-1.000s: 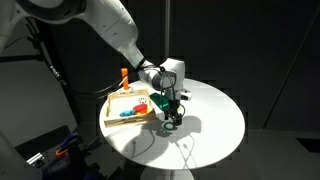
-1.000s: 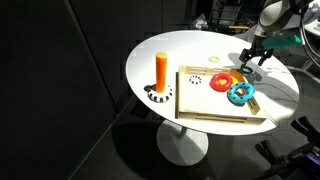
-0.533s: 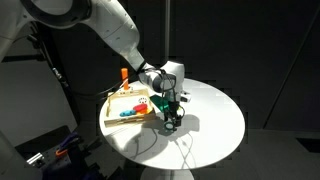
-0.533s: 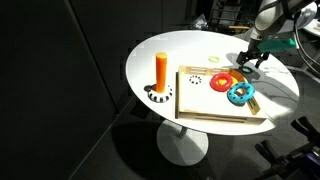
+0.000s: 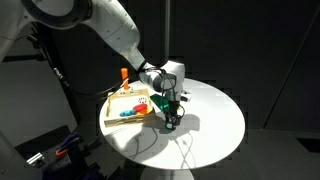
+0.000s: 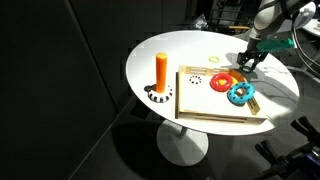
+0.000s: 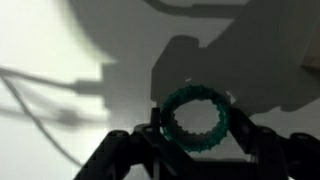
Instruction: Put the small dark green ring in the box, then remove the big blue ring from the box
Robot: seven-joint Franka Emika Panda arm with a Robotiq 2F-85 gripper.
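The small dark green ring [image 7: 196,117] lies on the white table between my gripper's [image 7: 197,140] two fingers, which press on its left and right sides. In both exterior views the gripper [image 5: 171,121] [image 6: 250,62] is low at the table, just beside the edge of the box [image 5: 113,115] [image 6: 210,108]. The big blue ring [image 6: 240,94] [image 5: 128,113] lies inside the box next to a red ring [image 6: 223,82].
An orange peg [image 6: 161,70] stands on a black-and-white base beside the box. A pale yellow-green ring [image 6: 215,60] lies on the round white table [image 6: 160,50] beyond the box. The table edge is well away from the gripper.
The arm has shifted very slightly toward the box over the last second. The green ring stays between the fingers.
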